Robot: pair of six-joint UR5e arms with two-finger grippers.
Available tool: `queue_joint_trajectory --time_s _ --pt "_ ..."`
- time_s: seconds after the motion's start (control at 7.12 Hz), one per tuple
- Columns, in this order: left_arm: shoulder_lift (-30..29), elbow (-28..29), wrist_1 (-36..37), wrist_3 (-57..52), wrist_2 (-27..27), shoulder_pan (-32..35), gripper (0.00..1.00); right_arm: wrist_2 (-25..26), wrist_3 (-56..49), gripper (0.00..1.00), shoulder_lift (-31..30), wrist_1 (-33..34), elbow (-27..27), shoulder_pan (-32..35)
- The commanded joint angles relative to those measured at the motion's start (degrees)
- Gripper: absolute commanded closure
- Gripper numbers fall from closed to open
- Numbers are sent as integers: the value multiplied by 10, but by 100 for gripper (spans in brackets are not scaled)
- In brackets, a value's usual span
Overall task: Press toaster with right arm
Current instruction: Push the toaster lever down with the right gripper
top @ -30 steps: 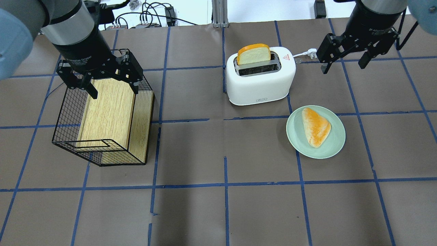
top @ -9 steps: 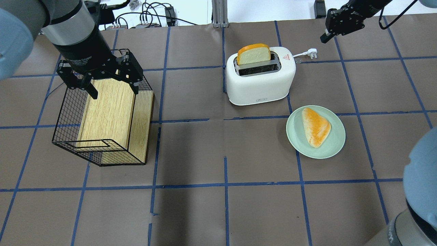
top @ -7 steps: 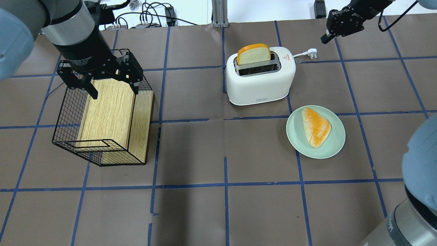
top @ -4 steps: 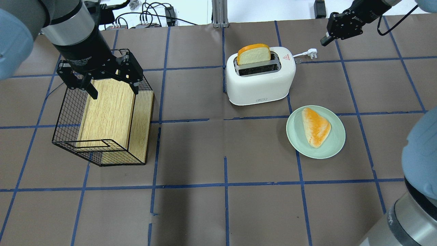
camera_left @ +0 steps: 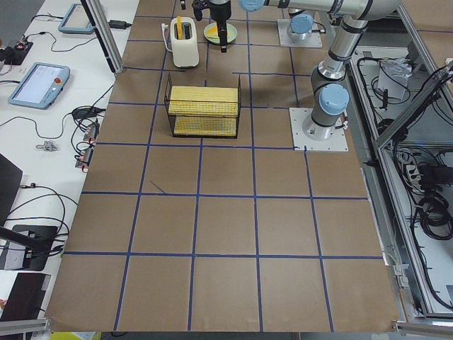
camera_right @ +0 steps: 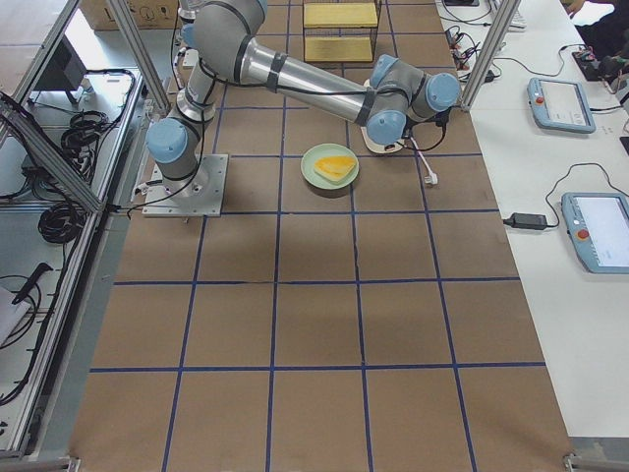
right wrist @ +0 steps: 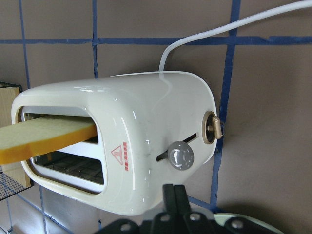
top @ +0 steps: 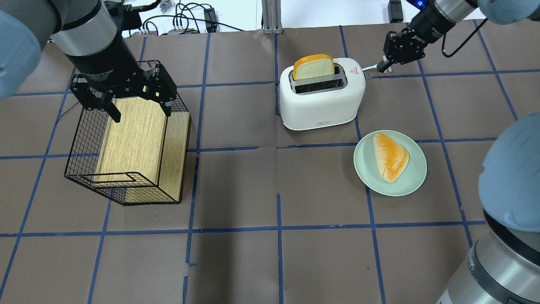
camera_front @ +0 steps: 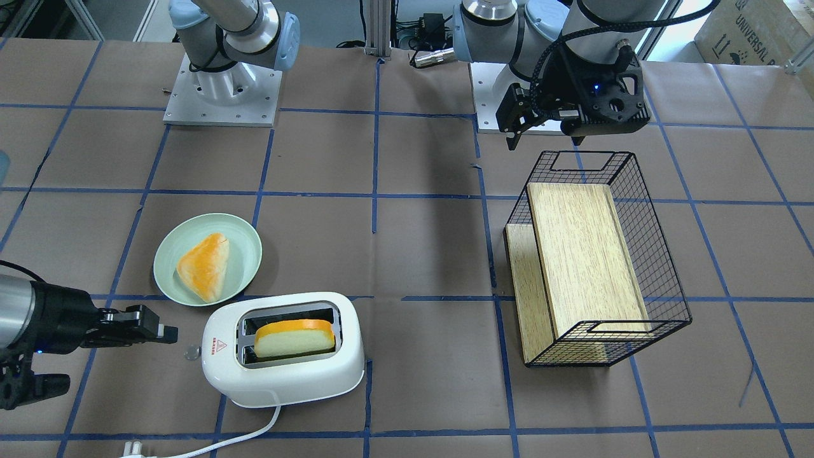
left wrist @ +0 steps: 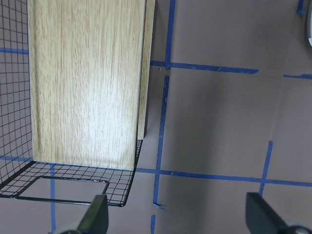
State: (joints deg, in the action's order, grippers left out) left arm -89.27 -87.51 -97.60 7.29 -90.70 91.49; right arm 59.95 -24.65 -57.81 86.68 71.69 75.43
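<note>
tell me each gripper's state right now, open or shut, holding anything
Left gripper: open, holding nothing, near the wire basket.
Right gripper: shut, holding nothing, pointed at the knob end of the toaster.

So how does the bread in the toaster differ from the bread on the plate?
The bread slice is squarish and stands on edge in one slot of the white toaster; the triangular bread lies flat on the green plate. The bread slice shows a pale face with an orange crust; the triangular bread is mostly orange on top. Both share pale-and-orange colouring.
</note>
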Motion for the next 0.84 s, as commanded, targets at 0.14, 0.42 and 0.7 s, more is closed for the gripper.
queue_joint_trajectory --time_s 0.14,0.42,0.7 --pt "0 0 0 0 0 0 0 0 0 100 11 0 -1 9" --pt "0 0 0 0 0 0 0 0 0 100 25 0 -1 7" --pt "1 0 0 0 0 0 0 1 -1 100 30 0 1 5"
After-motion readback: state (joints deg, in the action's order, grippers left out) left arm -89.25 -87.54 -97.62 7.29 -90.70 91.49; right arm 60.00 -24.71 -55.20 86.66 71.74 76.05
